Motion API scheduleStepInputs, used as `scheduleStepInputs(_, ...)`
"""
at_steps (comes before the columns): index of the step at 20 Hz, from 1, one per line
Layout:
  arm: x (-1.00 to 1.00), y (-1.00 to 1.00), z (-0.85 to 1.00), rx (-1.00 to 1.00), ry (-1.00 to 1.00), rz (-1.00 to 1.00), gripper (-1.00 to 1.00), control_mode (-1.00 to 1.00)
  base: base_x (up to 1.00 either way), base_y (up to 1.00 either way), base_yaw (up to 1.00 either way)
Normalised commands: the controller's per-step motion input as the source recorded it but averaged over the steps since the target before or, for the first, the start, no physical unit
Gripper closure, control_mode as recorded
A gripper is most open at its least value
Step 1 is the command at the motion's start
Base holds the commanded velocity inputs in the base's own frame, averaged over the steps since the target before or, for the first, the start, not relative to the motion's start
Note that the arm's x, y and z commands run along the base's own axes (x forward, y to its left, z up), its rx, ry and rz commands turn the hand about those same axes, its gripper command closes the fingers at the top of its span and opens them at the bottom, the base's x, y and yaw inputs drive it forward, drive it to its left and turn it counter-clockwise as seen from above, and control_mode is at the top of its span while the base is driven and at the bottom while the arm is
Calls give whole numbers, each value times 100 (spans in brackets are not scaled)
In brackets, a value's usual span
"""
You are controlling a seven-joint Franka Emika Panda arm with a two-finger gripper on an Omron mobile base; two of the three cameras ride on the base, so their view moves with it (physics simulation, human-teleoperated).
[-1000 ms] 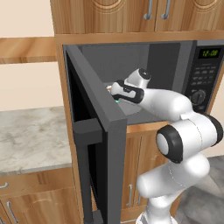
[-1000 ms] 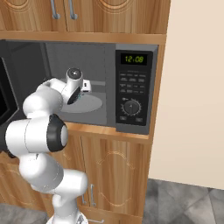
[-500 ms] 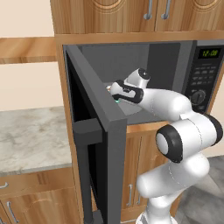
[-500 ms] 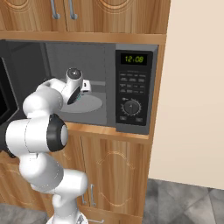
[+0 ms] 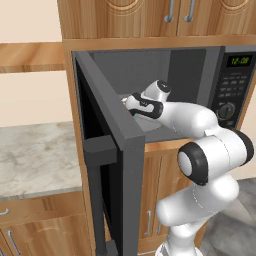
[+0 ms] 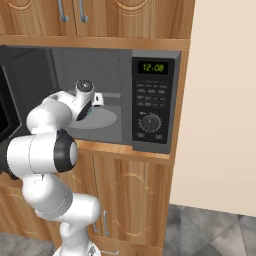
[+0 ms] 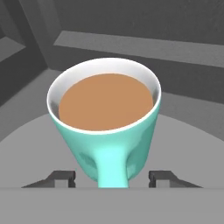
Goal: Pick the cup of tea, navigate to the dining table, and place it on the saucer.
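Inside the microwave [image 6: 150,100] we have our arm stretched deep, and the cup of tea [image 7: 105,118] sits dead centre ahead of us on the grey turntable [image 7: 192,148], upright, brimming with brown liquid. Its handle points straight back at us, toward six o'clock in the hand view, so our gripper [image 7: 111,177] straddles it: one finger tip shows at seven o'clock, the other at five, each just beside the cup's lower wall. The jaws stand partly apart, bracketing the cup; whether they press on it yet we cannot tell. We judge this low, level approach is meant to keep the tea from tipping when it lifts.

Around us, the open microwave door [image 5: 112,150] juts out at nine o'clock of the arm in the left base view, close beside our forearm, and that is what we judge we must clear when backing out. The control panel [image 6: 150,100] sits at three o'clock in the right base view, well clear. A stone counter [image 5: 35,155] lies further to nine o'clock, behind the door.
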Motion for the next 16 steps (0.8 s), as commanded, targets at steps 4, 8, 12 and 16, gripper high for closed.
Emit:
scheduleStepInputs(4,0,0,0,0,0,0,100,-100,0,0,0)
scheduleStepInputs(8,-22,0,7,4,0,1,100,-100,0,0,0)
scheduleStepInputs(12,-53,0,12,7,-1,0,100,-100,0,0,0)
scheduleStepInputs(16,-100,-11,27,8,-8,0,100,-100,0,0,0)
